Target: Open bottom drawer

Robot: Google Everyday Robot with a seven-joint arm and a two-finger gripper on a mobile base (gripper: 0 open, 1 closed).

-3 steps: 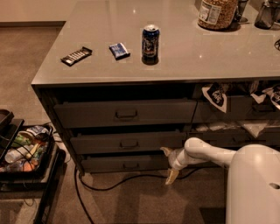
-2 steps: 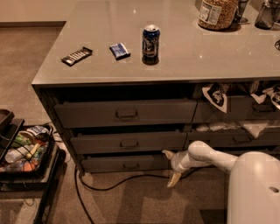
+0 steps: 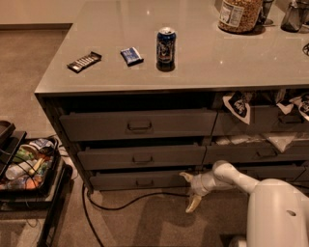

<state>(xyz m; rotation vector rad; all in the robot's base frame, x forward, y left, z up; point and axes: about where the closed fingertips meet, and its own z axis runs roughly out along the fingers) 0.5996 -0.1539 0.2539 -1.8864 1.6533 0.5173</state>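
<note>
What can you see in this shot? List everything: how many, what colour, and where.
Counter: one, light grey, over the drawers.
Drink can: one, dark blue, upright mid-counter.
Snack packet: one, blue, left of the can.
Wrapped bar: one, dark, near the counter's left edge.
Jar: one, clear, brownish contents, counter's back right.
Bottom drawer: one, dark grey, lowest of left stack.
Upper drawers: two, dark grey, above it.
Cloths: several, white, in the right stack's drawers.
Cable: one, black, on the carpet.
Tray: one, black, floor left, holding mixed items.
Gripper: one, beige, open, by the bottom drawer's right end.
Arm: one, white, reaching from lower right.
</note>
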